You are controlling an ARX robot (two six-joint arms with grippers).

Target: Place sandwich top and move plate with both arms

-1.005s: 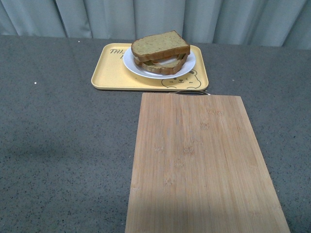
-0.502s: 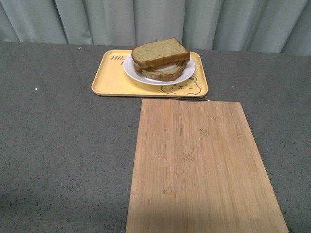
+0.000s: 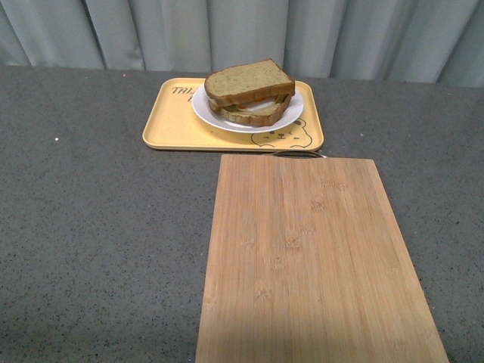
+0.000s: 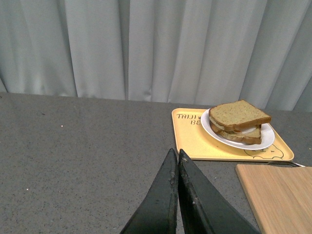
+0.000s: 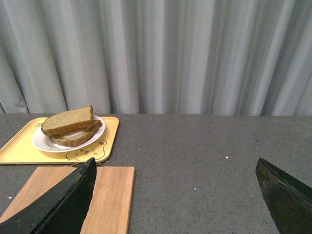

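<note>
The sandwich top lies on a stacked sandwich, over a white filling and a lower slice, on the white plate. The plate rests on a yellow tray at the far side of the table. Neither arm shows in the front view. My left gripper is shut with nothing between its fingers, hovering over grey table well short of the tray and sandwich top. The right gripper is wide open and empty, far from the sandwich top and plate.
A bamboo cutting board covers the near right of the grey table, its far edge just short of the tray. A small metal handle sits at that edge. Grey curtains hang behind the table.
From a second ago to half a second ago the whole scene slid slightly down in the front view; since then it has held still. The sandwich, plate and tray kept their places relative to each other.
</note>
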